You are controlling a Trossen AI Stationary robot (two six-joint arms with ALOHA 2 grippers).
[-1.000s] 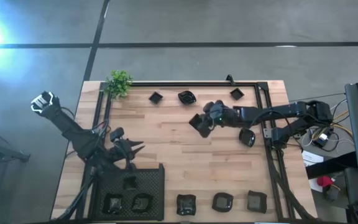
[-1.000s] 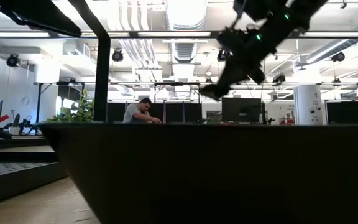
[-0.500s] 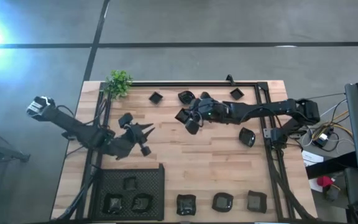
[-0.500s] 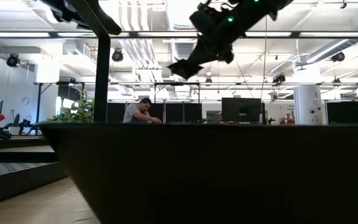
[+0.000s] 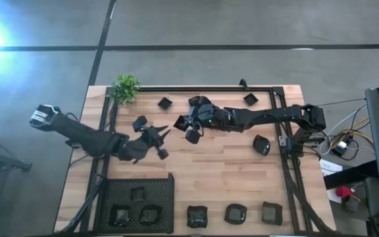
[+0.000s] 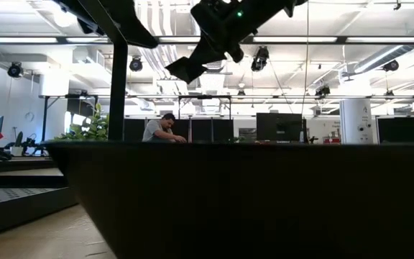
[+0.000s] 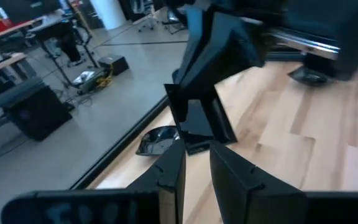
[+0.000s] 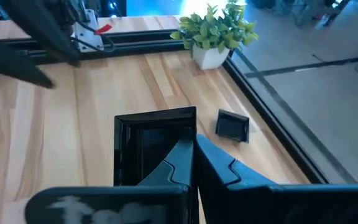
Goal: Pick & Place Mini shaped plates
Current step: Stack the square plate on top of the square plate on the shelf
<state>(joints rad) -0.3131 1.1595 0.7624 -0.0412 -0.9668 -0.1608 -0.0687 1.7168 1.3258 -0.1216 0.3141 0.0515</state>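
Two robot arms meet above a wooden bench, one holding a small black plate.

My right gripper (image 5: pixel 188 130) is clamped on a square plate (image 8: pixel 156 146), raised near the bench's far edge. My left gripper (image 5: pixel 164 133), fingers apparently parted and empty, sits just beside it. Other plates (image 5: pixel 235 213) line the near edge.

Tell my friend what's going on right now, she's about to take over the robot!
Right gripper: shut on a square mini plate, held in the air mid-table.
Left gripper: open, empty, facing that plate from close by.
Mesh tray at the near left corner holds three plates already.
Left to move: three plates along the near edge, one by the right rail, three near the far edge.
Next is probably a handover to the left gripper.
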